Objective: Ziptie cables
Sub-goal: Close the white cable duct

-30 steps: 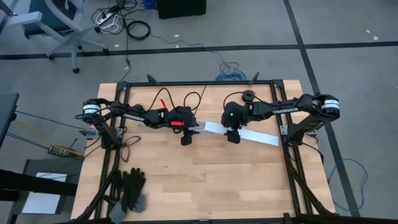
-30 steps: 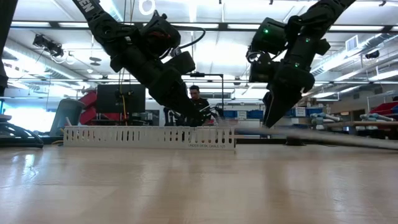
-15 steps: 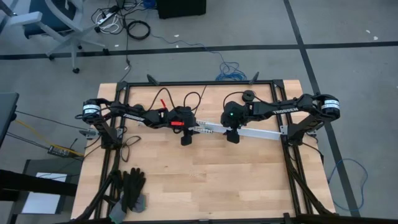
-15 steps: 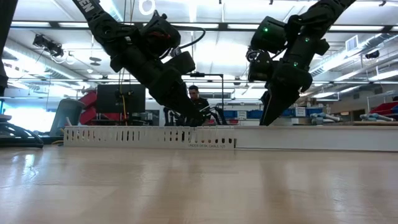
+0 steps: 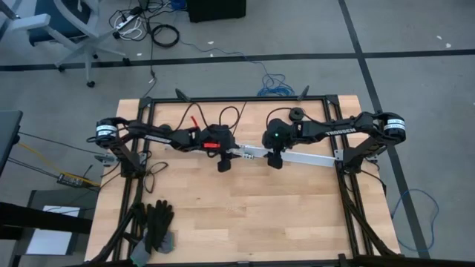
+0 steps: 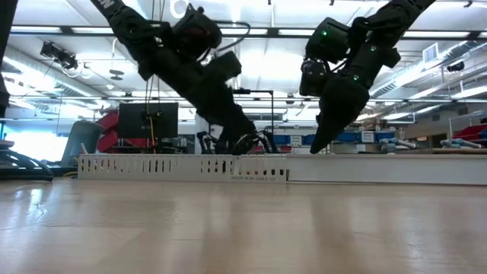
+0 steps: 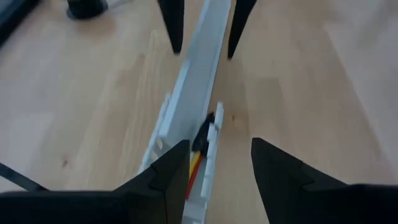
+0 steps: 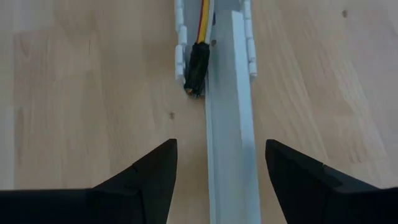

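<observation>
One long white slotted plastic channel point(image 5: 286, 156) lies across the light wooden table point(image 5: 245, 215). One flat white plastic cover strip point(image 8: 231, 118) runs out to the right from the channel's right end. The thin red and yellow cables point(image 8: 203, 23) lie inside the channel, ending in one small dark plug point(image 8: 197, 65) at the cover's end; other wire colours not discernible. Two dark arms work over it. Left gripper point(image 7: 214, 165): fingers apart, straddling the channel above the cables, holding nothing. Right gripper point(image 8: 221, 165): fingers apart astride the white strip beyond the channel's end, gripping nothing. One pair of black gloves point(image 5: 157, 222) lies near the table's front-left corner.
</observation>
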`<state>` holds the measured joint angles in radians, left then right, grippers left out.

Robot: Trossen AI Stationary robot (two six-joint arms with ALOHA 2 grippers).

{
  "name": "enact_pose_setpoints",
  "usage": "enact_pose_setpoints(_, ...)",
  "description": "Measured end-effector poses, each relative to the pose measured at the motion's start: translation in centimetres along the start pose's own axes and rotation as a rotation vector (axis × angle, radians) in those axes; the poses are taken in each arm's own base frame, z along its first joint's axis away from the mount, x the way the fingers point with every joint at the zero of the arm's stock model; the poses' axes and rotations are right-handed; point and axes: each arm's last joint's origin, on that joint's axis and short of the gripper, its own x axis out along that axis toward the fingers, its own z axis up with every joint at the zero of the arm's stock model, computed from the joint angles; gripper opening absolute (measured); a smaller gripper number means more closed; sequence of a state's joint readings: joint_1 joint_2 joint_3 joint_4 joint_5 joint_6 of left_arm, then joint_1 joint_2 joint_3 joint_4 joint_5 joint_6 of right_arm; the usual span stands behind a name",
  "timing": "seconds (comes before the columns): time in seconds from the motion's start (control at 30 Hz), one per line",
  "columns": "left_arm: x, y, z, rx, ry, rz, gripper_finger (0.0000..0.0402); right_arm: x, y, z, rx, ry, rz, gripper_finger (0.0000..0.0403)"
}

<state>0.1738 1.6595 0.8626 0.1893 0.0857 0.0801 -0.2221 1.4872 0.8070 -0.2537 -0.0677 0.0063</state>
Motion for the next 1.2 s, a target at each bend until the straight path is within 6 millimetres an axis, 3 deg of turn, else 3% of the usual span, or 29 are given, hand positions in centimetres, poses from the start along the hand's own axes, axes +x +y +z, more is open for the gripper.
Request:
enact_pose_setpoints(0.27, -1.7, 0.0, 1.4, -0.011, -0.068, 0.002, 0.0147, -0.1, -1.2, 0.0, 0.023, -0.001, -0.085, 0.0216)
enact_pose_setpoints(0.43, -1.6, -0.1, 0.9, -0.053, -0.013, -0.002, 0.0147, -0.9, -1.3, 0.0, 0.059, -0.006, -0.089, 0.0215)
enact_pose_setpoints(0.63, -1.5, -0.2, -0.9, -0.103, -0.06, -0.002, 0.0147, -0.6, -1.0, -1.2, 0.055, 0.123, -0.054, 0.0201)
enact_pose_setpoints(0.8, -1.6, -0.5, -2.2, -0.149, -0.141, -0.014, 0.0147, -0.4, -1.1, -1.7, 0.029, 0.135, -0.075, 0.0152)
enact_pose_setpoints(1.03, -1.6, -0.7, -2.8, -0.193, -0.165, -0.031, 0.0147, -0.1, -1.3, -2.8, 0.025, 0.175, -0.034, 0.0022)
enact_pose_setpoints(1.2, -1.6, -1.0, -2.8, -0.189, -0.168, -0.039, 0.0147, -0.1, -0.8, -2.8, 0.035, 0.161, -0.038, 0.001)
